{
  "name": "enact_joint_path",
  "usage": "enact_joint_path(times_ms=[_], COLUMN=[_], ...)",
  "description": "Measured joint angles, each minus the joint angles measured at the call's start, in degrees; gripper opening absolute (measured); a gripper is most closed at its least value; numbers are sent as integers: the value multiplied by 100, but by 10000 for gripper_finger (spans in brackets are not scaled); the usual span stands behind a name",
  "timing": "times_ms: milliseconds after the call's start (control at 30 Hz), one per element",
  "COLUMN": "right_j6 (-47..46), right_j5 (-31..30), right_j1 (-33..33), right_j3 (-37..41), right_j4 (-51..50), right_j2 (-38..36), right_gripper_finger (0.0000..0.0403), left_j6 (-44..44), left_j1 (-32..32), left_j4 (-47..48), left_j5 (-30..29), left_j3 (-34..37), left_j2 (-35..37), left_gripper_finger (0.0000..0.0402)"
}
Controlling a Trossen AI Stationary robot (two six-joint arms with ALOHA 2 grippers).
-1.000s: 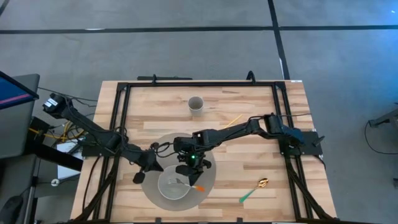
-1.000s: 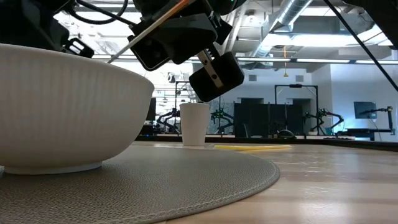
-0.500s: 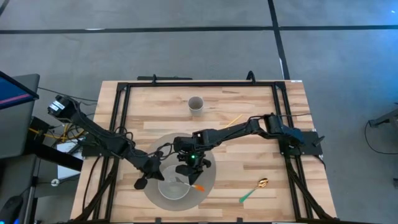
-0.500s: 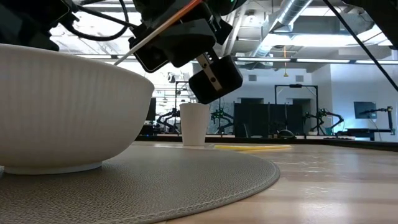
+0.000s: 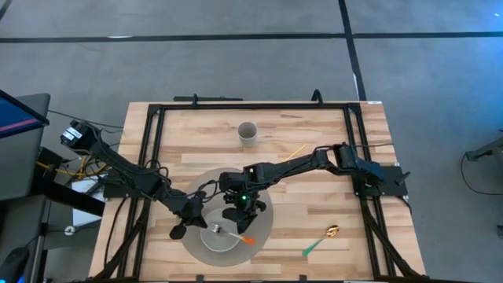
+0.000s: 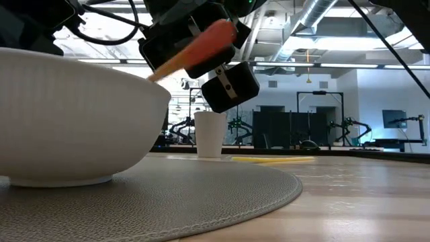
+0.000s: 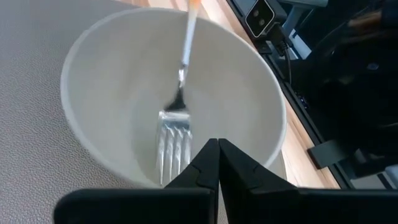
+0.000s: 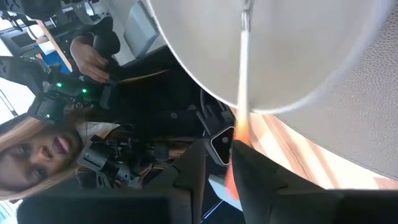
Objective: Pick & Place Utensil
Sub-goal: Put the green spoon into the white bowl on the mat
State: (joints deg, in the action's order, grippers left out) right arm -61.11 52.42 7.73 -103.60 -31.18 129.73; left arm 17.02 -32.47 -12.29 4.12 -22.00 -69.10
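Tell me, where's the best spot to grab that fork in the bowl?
Grab the orange handle, coming down from above. The fork leans in the bowl with its handle sticking up over the rim, in open air. The tines lie low against the bowl's inside, probably leaving fingers little room.

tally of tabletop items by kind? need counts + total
Forks: 1 (orange handle, in the bowl)
Spoons: 1 (gold bowl, green handle)
Bowls: 1
Cups: 1
Placemats: 1
Yellow sticks: 2
Total: 7
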Motion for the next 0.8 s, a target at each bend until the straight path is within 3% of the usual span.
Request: enact_joint_path(times_ms=[633, 800], right_j6=[241, 732], right_j5=[196, 378], right_j1=[-196, -240], right_j3=[-5, -5], right_j4=[18, -50], right_j2=[-2, -93], right_gripper_finger=[77, 77], left_j6=[-27, -625], left_j1=[2, 0], left_j4=[30, 24], left_j5=[-3, -515], left_j3=[0, 7], left_j2=[28, 439], left_gripper_finger=[4, 5])
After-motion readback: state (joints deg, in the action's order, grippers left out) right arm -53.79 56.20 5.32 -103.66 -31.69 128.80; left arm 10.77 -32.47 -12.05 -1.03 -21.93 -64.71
